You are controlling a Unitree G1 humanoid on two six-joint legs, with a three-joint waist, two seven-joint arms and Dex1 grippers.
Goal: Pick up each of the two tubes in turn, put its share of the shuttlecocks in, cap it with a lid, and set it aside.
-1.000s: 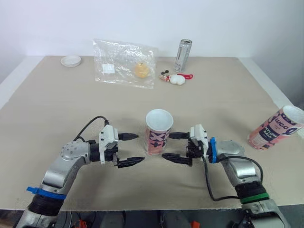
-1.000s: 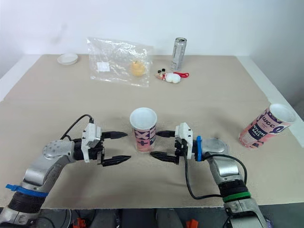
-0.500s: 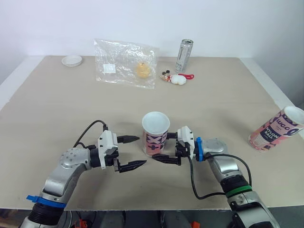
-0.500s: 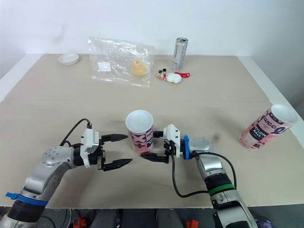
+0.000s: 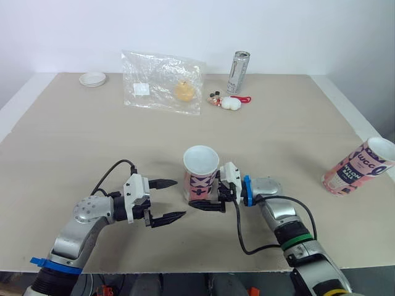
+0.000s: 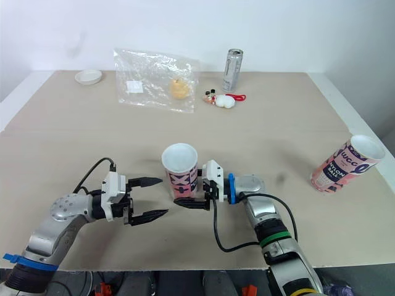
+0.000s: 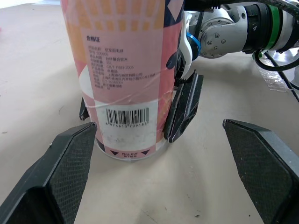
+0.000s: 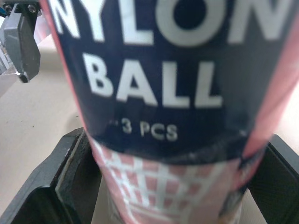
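Observation:
A pink and white tube (image 5: 200, 176) stands upright and open-topped at the table's middle. My right gripper (image 5: 196, 197) reaches it from the right, open, with one finger (image 7: 184, 107) on each side of its lower part. My left gripper (image 5: 181, 198) is open just left of the tube, not touching it. A second pink tube (image 5: 360, 165) stands at the table's right edge. A clear plastic bag (image 5: 163, 81) with something yellow inside lies at the back. A small round white lid (image 5: 92, 78) sits at the far left.
A silver can (image 5: 238, 72) stands at the back, with a small white and red toy (image 5: 227, 102) just in front of it. Both arms' black cables loop over the table near the front edge.
My right gripper has moved left until its fingers straddle the middle tube, which has shifted slightly left. My left gripper has drawn back a little toward the front left.

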